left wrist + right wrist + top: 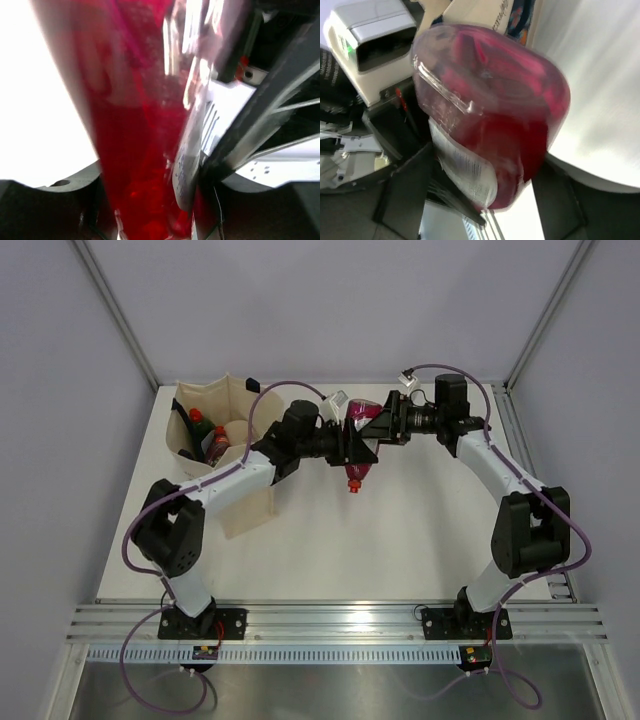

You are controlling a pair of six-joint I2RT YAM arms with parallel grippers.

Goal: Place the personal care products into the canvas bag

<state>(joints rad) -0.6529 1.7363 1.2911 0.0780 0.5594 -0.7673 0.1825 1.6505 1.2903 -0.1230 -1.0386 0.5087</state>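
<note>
Item: dark red bottle, held in the air to the right of the canvas bag, cap pointing down, well apart from the bag's mouth.
Left gripper: on the side of the bottle nearer the bag; in its wrist view the fingers lie against both sides of the bottle, so it is judged to be clamped on it.
Right gripper: on the side of the bottle away from the bag; whether its fingers press the bottle or stand just off it cannot be told.
Inside the bag: a green bottle with red cap and a second dark red bottle; anything deeper is hidden.
Done: at least two products stowed, as far as the bag's mouth shows.
Left: the held bottle is not yet over the bag. No other bottle shows outside it, so this is judged to be a late item, perhaps the last.
Writing: a white label on the held bottle carries fine print and bar lines, too blurred to read. No brand can be made out.
</note>
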